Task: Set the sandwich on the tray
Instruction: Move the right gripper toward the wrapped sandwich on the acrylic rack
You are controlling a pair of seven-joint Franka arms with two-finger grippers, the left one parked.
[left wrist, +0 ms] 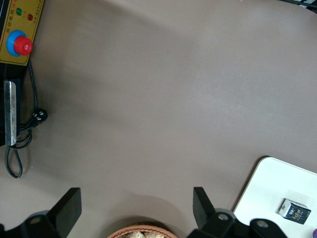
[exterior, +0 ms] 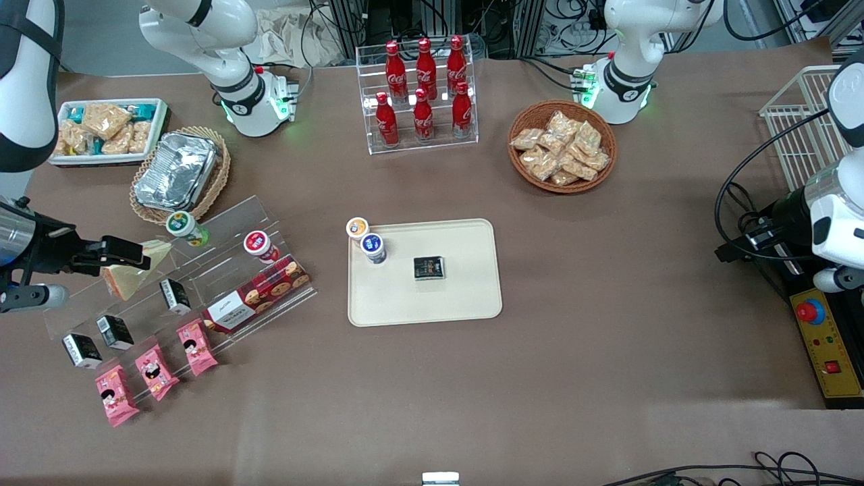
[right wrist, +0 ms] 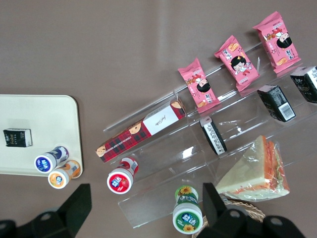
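Tool (exterior: 138,256) hangs over the working arm's end of the counter (exterior: 607,304), above the clear acrylic step rack (exterior: 223,270). Its fingers stand spread apart and grip nothing; in the wrist view the two dark fingertips (right wrist: 74,206) are well separated.

Sandwich (exterior: 131,273): triangular wedge in clear wrap, lying on the upper part of the rack, just beside the tool's tip in the front view. Cut edge with orange-red and white filling (right wrist: 275,166) faces the wrist camera. No finger touches it.

Tray (exterior: 466,297): beige, flat on the counter near its middle, well apart from the sandwich. On it: a small black box (exterior: 430,268), a blue-lidded cup (exterior: 372,247). An orange-lidded cup (exterior: 357,228) sits at the tray's corner, touching the blue one.

Rack also holds a long red cookie box (exterior: 256,293), a red-lidded cup (exterior: 259,246), a green-lidded cup (exterior: 185,227), black packets (exterior: 115,331) and pink snack packets (exterior: 155,371).
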